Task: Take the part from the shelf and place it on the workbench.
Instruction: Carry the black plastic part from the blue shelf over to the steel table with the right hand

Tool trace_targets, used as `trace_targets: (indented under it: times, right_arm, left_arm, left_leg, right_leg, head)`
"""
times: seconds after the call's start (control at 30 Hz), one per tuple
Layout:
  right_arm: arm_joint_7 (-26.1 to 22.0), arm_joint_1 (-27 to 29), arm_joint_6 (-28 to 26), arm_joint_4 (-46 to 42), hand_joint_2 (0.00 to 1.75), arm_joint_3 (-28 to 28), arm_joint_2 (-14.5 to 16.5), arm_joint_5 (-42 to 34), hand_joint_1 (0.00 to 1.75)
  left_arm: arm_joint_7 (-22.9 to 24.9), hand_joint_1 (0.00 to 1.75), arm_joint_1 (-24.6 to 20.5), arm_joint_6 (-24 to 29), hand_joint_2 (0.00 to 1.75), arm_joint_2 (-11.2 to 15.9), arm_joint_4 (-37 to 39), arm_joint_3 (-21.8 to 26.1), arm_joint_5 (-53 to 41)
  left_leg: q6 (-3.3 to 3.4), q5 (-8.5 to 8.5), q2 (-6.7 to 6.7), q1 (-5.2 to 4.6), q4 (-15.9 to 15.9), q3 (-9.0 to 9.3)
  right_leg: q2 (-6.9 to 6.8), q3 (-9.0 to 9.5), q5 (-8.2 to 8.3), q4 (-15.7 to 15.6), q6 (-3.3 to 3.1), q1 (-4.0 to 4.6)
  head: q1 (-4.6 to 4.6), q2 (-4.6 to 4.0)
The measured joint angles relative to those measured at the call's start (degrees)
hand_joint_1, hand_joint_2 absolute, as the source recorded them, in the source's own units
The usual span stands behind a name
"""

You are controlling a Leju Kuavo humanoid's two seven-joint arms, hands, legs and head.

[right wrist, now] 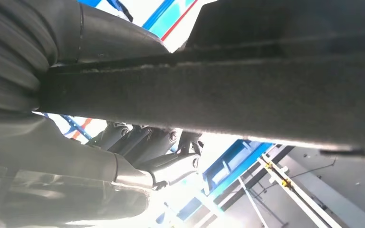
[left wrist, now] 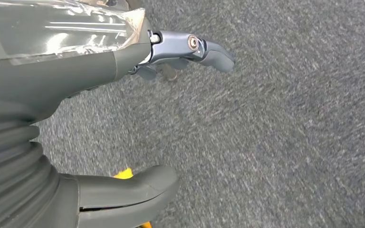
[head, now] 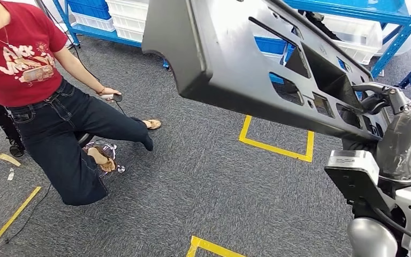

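- The right robot hand (head: 377,99), at the right edge of the head view, is nearest: its fingers (right wrist: 142,142) are wrapped under the edge of the part (head: 257,59), gripping it.
- The part, a long dark grey panel with cut-outs, is held aloft, tilted across the upper middle of that frame, above grey carpet (head: 203,182).
- The left robot hand (left wrist: 171,52) hangs over carpet, fingers apart, holding nothing.
- Judgement: the carry step is in hand; no surface is visible, so next comes reaching it and lowering the part flat.
- A seated person (head: 43,91) at upper left is a clearance risk.
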Motion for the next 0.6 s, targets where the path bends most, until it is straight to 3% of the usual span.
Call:
trace_targets:
  times: [0.1, 0.17, 0.2, 0.27, 0.3, 0.33, 0.37, 0.4, 0.47, 0.53, 0.6]
  right_arm:
    - [0.1, -0.1, 0.0, 0.1, 1.75, -0.1, 0.0, 0.4, 1.75]
    - [0.1, -0.2, 0.0, 0.2, 1.75, -0.1, 0.0, 0.4, 1.75]
    - [0.1, -0.3, 0.0, 0.1, 1.75, -0.1, 0.0, 0.4, 1.75]
    - [0.1, -0.4, 0.0, 0.2, 1.75, -0.1, 0.0, 0.6, 1.75]
    - [0.1, -0.4, 0.0, 0.2, 1.75, -0.1, 0.0, 0.7, 1.75]
    - [0.1, -0.4, 0.0, 0.3, 1.75, -0.1, 0.0, 0.9, 1.75]
    - [0.1, -0.5, 0.0, 0.3, 1.75, -0.1, 0.1, 1.0, 1.75]
    - [0.1, -0.5, 0.0, 0.3, 1.75, -0.1, 0.1, 1.1, 1.75]
    - [0.1, -0.8, 0.0, 0.4, 1.75, -0.1, 0.1, 1.2, 1.75]
    - [0.1, -1.1, 0.0, 0.4, 1.75, 0.0, 0.0, 1.2, 1.75]
    - [0.1, -1.3, 0.0, 0.5, 1.75, 0.0, 0.0, 1.2, 1.75]
  left_arm:
    - [-0.1, 0.0, -0.1, 0.0, 1.75, -0.1, -0.1, 0.0, 0.0]
    - [-0.1, 0.0, -0.1, 0.1, 1.75, -0.2, -0.1, 0.0, 0.0]
    - [-0.2, 0.0, -0.1, 0.1, 1.75, -0.2, -0.1, -0.1, 0.0]
    - [-0.2, 0.0, -0.1, 0.1, 1.75, -0.2, -0.1, -0.2, 0.1]
    - [-0.2, 0.0, 0.0, 0.1, 1.75, -0.2, -0.1, -0.3, 0.1]
    - [-0.2, 0.0, 0.1, 0.1, 1.75, -0.2, -0.1, -0.3, 0.1]
    - [-0.2, 0.0, 0.1, 0.1, 1.75, -0.3, -0.1, -0.3, 0.2]
    - [-0.2, 0.0, 0.2, 0.1, 1.75, -0.3, -0.1, -0.3, 0.2]
    - [-0.2, 0.0, 0.1, 0.2, 1.75, -0.3, -0.1, -0.3, 0.3]
    - [-0.2, 0.0, -0.1, 0.2, 1.75, -0.3, -0.2, -0.3, 0.3]
    - [-0.2, 0.0, -0.2, 0.2, 1.75, -0.2, -0.2, -0.3, 0.3]
  left_leg:
    - [-0.89, -0.68, -0.3, 0.26, 0.5, -0.3]
    - [-1.05, -1.89, -0.13, 0.52, 2.5, -1.06]
    - [-1.01, -3.19, -0.03, 0.51, 5.2, -2.48]
    - [-0.79, -6.31, 0.1, 0.27, 13.5, -7.29]
    - [-0.59, -7.1, 0.09, 0.13, 16.9, -9.61]
    - [-0.27, -6.86, 0.1, -0.03, 18.5, -11.1]
    - [0.18, -5.46, 0.13, -0.26, 17.9, -11.46]
    - [0.77, -3.2, 0.33, -0.58, 15.1, -10.65]
    - [1.97, 0.84, 1.97, -1.46, 7.6, -7.72]
    - [2.48, 2.04, 3.09, -2.25, 3.9, -6.4]
    - [2.74, 2.28, 2.23, -2.61, 3.4, -6.4]
  right_leg:
    - [0.05, 0.09, -0.9, 0.4, -2.37, 0.55]
    - [-0.15, 0.27, -1.15, 0.5, -3.33, 0.64]
    - [-0.33, 0.39, -1.23, 0.4, -3.65, 0.76]
    - [-0.81, 0.46, -1.44, 0.4, -4.03, 1.26]
    - [-1.08, 0.51, -1.54, 0.4, -4.19, 1.55]
    - [-1.38, 0.6, -1.65, 0.4, -4.36, 1.82]
    - [-1.72, 0.77, -1.76, 0.4, -4.52, 2.07]
    - [-2.09, 0.99, -1.87, 0.4, -4.65, 2.24]
    - [-2.86, 1.4, -2.05, 0.4, -4.76, 2.56]
    - [-3.57, 1.55, -2.18, 0.3, -4.56, 2.74]
    - [-4.37, 1.75, -2.22, 0.0, -4.02, 2.67]
  head:
    - [-0.15, 0.0]
    - [-0.23, 0.0]
    - [-0.24, 0.0]
    - [-0.27, 0.0]
    - [-0.26, 0.0]
    - [-0.27, 0.0]
    - [-0.26, 0.0]
    - [-0.25, 0.0]
    - [-0.23, 0.0]
    - [-0.19, 0.0]
    - [-0.21, 0.0]
